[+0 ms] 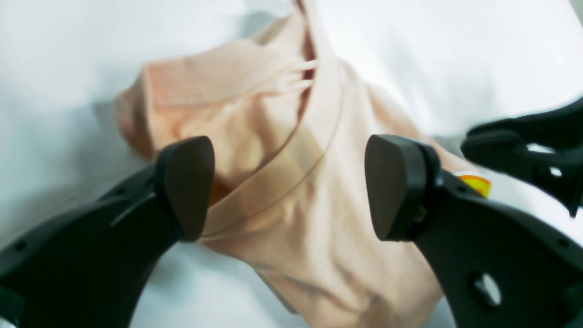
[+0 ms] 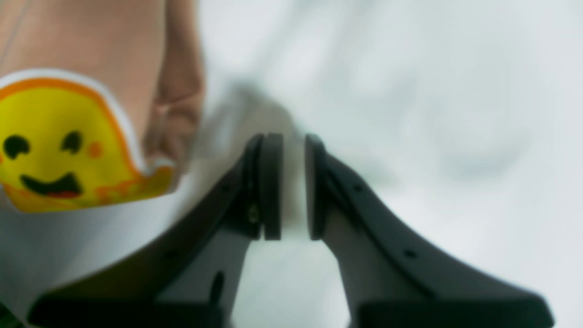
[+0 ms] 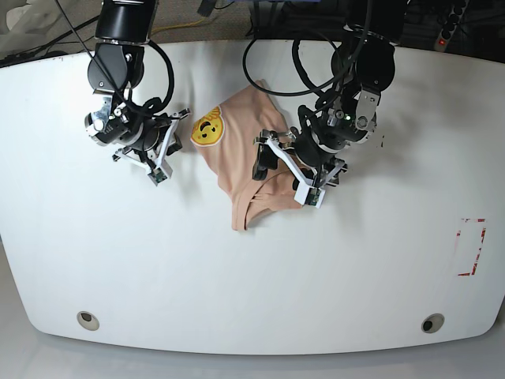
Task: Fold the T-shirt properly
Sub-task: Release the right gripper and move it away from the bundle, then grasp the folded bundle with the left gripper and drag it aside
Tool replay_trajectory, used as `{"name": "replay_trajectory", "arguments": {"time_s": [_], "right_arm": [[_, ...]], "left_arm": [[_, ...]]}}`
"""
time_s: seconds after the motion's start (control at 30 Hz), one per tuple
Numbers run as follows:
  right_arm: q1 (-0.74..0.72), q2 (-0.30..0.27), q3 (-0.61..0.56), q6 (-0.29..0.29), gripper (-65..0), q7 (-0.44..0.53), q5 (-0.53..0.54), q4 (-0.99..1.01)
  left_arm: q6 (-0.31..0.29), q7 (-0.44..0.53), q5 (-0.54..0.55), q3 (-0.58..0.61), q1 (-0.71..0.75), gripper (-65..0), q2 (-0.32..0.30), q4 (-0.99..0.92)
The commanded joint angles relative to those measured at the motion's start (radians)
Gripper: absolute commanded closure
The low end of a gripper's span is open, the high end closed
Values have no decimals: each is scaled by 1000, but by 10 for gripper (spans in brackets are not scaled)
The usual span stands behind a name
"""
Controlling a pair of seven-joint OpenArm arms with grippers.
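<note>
The peach T-shirt point(image 3: 245, 170) lies crumpled in a heap at the middle of the white table point(image 3: 252, 276). Its yellow bear print point(image 3: 207, 129) faces up at the heap's left edge. In the left wrist view the shirt point(image 1: 255, 105) shows its ribbed collar, and my left gripper point(image 1: 291, 187) is open, one finger on each side of the collar, holding nothing. In the base view this gripper point(image 3: 260, 160) is at the heap's right side. My right gripper point(image 2: 292, 187) is nearly shut with a thin gap and is empty. It is over bare table just left of the print point(image 2: 54, 146).
A red rectangle outline point(image 3: 472, 246) is marked near the table's right edge. Two round holes point(image 3: 88, 320) sit near the front edge. Cables and equipment lie beyond the table's back edge. The right gripper point(image 1: 524, 150) shows at the right of the left wrist view.
</note>
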State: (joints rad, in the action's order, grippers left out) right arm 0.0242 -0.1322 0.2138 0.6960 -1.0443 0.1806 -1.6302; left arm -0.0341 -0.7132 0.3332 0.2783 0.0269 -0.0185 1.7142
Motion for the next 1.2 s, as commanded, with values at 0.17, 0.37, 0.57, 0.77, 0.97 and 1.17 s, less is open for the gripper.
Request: {"name": "replay_trajectory", "arguments": {"time_s": [0.17,0.37,0.57,0.77,0.97,1.17], "right_arm": [[47,29,-175,2,-73,19,12,-58],[73,105,-227,2,-73,17,1,-114],[73,116,-224,2,-73,17,3,-117],[67,82,-142,2,-73,17,13,-112],[47,76,-49,2,-73,17,13,-109],[46,62,-14,2,-73,17,13,-110]], "left_arm": [[-3,71,10,-6,-17,-478,2,23],[-3,71,10,-6,-12,-478,7,25],[-2,76,-85,2,1,-478,10,39],[-2,108,-193,45,14,-478,12,34],[-2,175,-260,45,31,-478,12,-24],[-2,240,-271,86,31,-478,12,-194]]}}
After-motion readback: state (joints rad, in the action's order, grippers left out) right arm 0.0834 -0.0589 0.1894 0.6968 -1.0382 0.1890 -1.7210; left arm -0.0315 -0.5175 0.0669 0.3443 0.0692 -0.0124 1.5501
